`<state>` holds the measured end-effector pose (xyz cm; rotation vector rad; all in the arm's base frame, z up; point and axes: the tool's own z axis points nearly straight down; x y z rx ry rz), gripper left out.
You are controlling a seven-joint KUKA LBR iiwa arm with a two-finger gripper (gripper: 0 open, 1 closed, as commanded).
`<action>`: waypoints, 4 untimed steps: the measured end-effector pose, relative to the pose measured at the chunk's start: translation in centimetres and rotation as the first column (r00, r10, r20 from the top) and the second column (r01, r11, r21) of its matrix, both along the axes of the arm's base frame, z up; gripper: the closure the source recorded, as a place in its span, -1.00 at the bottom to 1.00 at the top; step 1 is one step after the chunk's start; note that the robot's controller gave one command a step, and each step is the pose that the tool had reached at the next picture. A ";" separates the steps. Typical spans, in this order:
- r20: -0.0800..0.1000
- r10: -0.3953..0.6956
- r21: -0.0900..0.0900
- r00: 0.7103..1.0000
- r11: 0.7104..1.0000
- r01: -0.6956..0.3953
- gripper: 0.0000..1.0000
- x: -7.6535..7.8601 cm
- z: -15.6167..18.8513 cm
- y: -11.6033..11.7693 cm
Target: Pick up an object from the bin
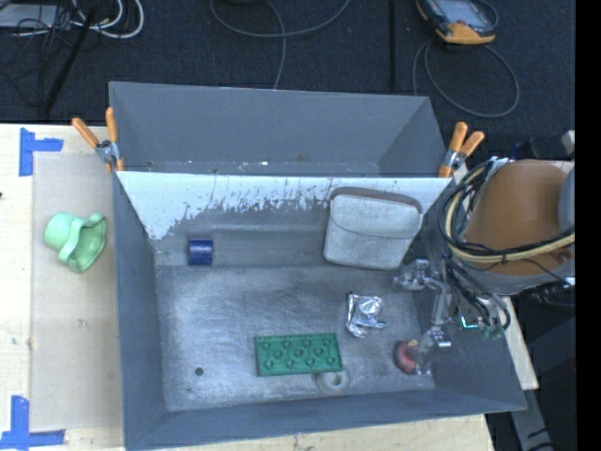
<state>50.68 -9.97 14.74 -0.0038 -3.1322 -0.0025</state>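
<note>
The gripper [424, 353] sits low in the bin [272, 130], at the near right corner of the floor, pointing straight down. Touching it or just beside it on the view's left lies a small reddish round thing [406, 357], perhaps a ball, which I judge to be the thing to pick. Whether the gripper is set wide or narrow, and whether it has the ball in its grip, I cannot tell. The ball lies close to the foot of the sloping side wall, likely because a round thing settles there, which would explain an approach from straight above. A little to the view's left of the gripper lies a crumpled piece of foil [364, 314]. Farther to the view's left a flat green studded brick [298, 353] lies on the floor with a small metal ring [330, 380] at its near corner. Well beyond the gripper a grey pouch [371, 227] leans on the far wall, and a blue cap [199, 251] lies far off across the bin.
</note>
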 end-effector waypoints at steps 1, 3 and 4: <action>0.033 -0.052 -0.003 0.998 0.999 0.053 -1.00 -2.2 -7.6 -5.5; 0.010 -0.270 -0.001 0.963 0.963 0.270 -1.00 -2.8 -4.3 -5.3; 0.021 -0.399 0.010 0.917 0.917 0.399 -1.00 -3.0 -7.4 -5.3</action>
